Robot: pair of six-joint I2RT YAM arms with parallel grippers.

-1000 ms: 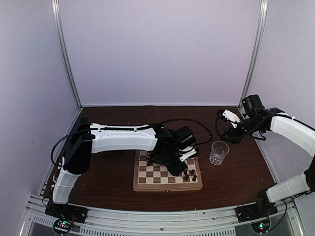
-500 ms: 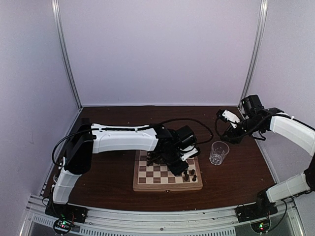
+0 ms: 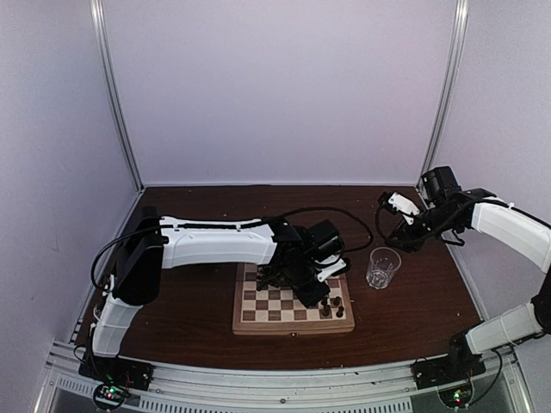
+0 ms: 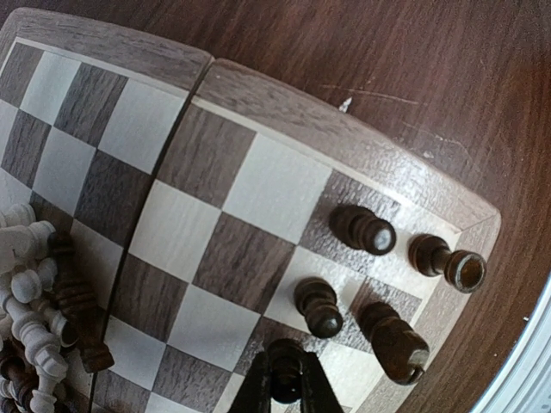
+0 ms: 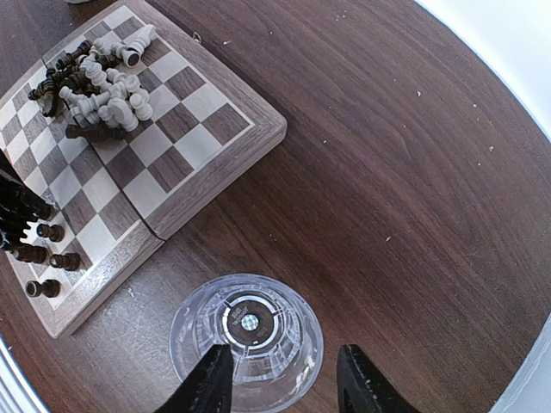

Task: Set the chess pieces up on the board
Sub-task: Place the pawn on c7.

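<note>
Left claw (image 4: 284,370) is clenched on a dark chessman (image 4: 285,385), whose rounded top shows between the two black fingers. It hangs over the chessboard (image 4: 267,185), above the squares just inside the right-hand corner nearest the arm bases. Whether the base of the chessman touches the wood is hidden from every view.

Just beside it stand four dark chessmen (image 4: 363,230), each on its own square and none touching another. Two are in the row along the border, and two are one row further in. In the wrist view they lean outward, but from above they look upright.

The other pieces lie in a heap (image 5: 99,86) of cream and dark men tumbled together. Some lie on their sides and across one another, on the far left part of the board and well apart from the corner group. The left arm stretches over them in the top view, so much of the pile is covered there. The board lies flat on the dark wooden table (image 5: 387,172), with its fold seam running across the middle.

Right claw (image 5: 286,357) is released, its fingers spread wide with nothing between them. It hangs over the table to the right of the board — its camera looks straight down into a clear drinking glass (image 5: 250,323). The glass stands upright on the table near the board's right edge without touching it. From above, this claw is raised and sits behind the glass, apart from it.
</note>
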